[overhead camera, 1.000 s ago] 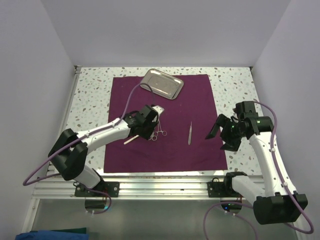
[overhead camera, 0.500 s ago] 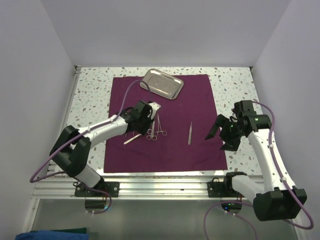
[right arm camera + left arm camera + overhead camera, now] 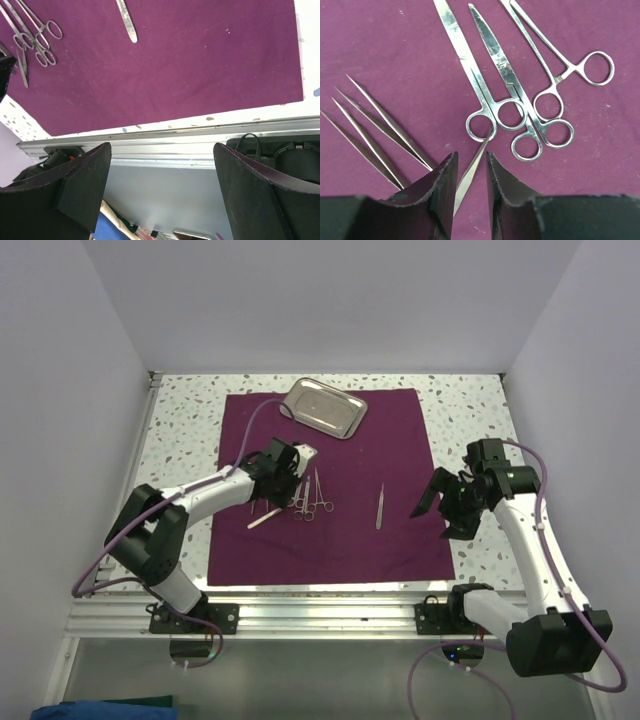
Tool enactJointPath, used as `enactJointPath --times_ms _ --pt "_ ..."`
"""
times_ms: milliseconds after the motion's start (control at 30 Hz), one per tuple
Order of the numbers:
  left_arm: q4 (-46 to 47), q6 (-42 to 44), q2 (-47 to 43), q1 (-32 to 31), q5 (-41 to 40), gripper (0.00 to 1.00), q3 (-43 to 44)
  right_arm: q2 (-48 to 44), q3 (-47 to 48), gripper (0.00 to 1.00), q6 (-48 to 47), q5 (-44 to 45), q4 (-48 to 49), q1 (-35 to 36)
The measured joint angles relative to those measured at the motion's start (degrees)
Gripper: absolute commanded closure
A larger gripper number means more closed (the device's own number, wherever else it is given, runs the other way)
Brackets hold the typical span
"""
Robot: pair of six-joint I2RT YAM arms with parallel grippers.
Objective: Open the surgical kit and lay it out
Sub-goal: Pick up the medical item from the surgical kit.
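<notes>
Left pincer (image 3: 471, 159), jaws narrow, straddles a thin steel instrument (image 3: 482, 150) on plum cloth (image 3: 395, 45), likely to lift it; right pincer (image 3: 162, 150) hangs wide, empty.

**Three Views Over One Cloth**

Top external: fixed high behind the near rail (image 3: 330, 612), facing down and forward, far off, whole cloth wrap (image 3: 390, 440) in frame. Left wrist: very close above the cloth, looking down past the left gripper (image 3: 471, 162) onto ring-handled instruments (image 3: 520, 115). Right wrist: farther off, past the right gripper (image 3: 161, 147), angled back toward that rail. Shared by all three: those instruments; by top and right wrist, a lone scalpel (image 3: 380, 506).
</notes>
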Motion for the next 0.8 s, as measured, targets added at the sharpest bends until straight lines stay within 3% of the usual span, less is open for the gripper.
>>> enactJointPath --times_ms 800 --pt "0.04 -0.13 4.28 0.26 3.06 0.71 -0.44 1.53 -0.02 0.12 -0.50 0.76 0.96 0.02"
